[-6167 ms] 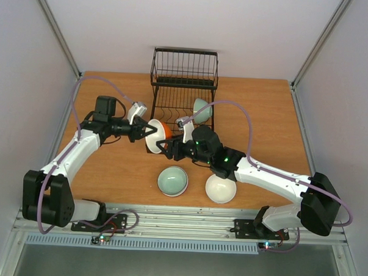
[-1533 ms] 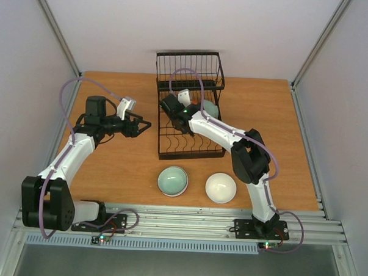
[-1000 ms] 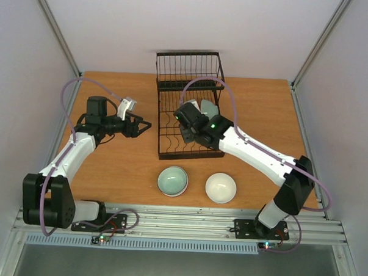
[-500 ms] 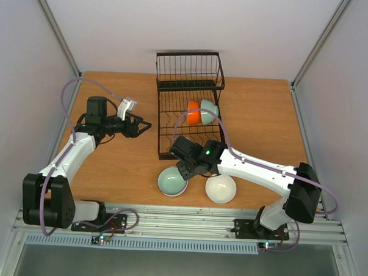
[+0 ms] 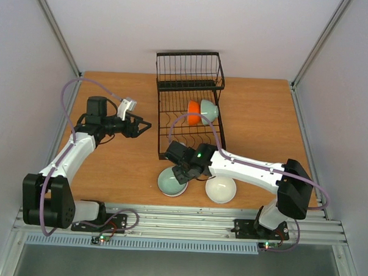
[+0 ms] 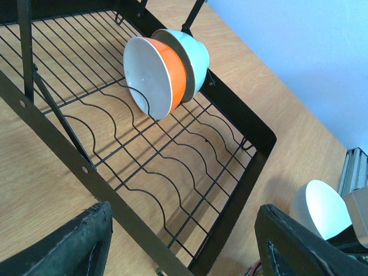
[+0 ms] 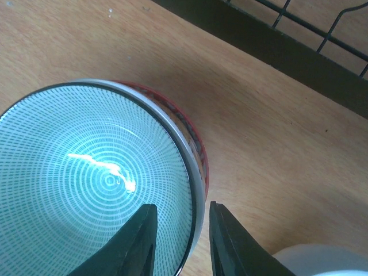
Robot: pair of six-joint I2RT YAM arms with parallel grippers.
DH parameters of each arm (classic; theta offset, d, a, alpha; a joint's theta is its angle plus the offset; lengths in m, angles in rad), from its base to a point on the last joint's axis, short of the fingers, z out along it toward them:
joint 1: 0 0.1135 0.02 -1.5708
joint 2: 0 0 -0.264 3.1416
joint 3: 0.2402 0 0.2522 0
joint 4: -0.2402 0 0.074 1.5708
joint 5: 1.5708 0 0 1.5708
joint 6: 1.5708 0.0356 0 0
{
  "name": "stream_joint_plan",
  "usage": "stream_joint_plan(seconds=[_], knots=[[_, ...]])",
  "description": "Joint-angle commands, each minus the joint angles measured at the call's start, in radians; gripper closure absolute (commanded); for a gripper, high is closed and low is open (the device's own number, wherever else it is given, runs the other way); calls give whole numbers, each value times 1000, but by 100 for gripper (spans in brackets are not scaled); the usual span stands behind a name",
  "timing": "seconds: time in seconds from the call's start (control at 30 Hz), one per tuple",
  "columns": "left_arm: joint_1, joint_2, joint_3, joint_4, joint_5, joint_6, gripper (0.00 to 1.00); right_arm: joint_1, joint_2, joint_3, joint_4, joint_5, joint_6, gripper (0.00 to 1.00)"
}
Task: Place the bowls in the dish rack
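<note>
At the right-hand rim of a pale mint-green ceramic bowl with fine ringed lines inside and a plain pale outside (image 7: 98, 184), the right gripper (image 7: 179, 244) straddles the wall. One black finger is inside the bowl and the other outside. The fingers stand narrowly apart, and a sliver of glaze shows between the inner finger and the rim, so they are not yet pinched on it. This bowl sits upright in a red-patterned one on the wooden table (image 5: 264, 117), just in front of the near edge of the black wire dish rack (image 5: 187, 68). A plain white round bowl (image 5: 221, 188) rests on the table just to its right, apart from it.

Over the table to the left of the rack, the left gripper (image 6: 184, 247) hangs with its fingers spread wide and nothing between them. It points towards the rack's side.

Two bowls stand on edge in the slotted tray of the rack, one against the other on its right side. One is orange outside and white inside (image 6: 152, 75); behind it is a plain mint-green bowl (image 6: 192, 57), nearer the rack's right side.
</note>
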Motion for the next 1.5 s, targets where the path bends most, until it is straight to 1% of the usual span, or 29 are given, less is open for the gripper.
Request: stream_joint_plan(seconds=[0.0,0.1,0.67,0.73,0.87,0.97,1.47], knots=[[4,-15,13,19,19,13,32,10,13,-10,13,-5,23,72],[4,-15,13,20,20,13,32,10,16,-11,15,-3,23,73],[4,-15,13,20,19,15,32,10,34,-27,22,-14,26,83],[5,-15,13,19,19,15,32,10,33,-28,22,-13,27,86],[5,-14,13,20,18,15,32,10,27,-27,21,-11,27,95],[5,-14,14,20,19,15,32,10,16,-25,17,-4,26,99],[4,-22,16,9,36,21,32,9,-108,19,-2,89,-16,99]])
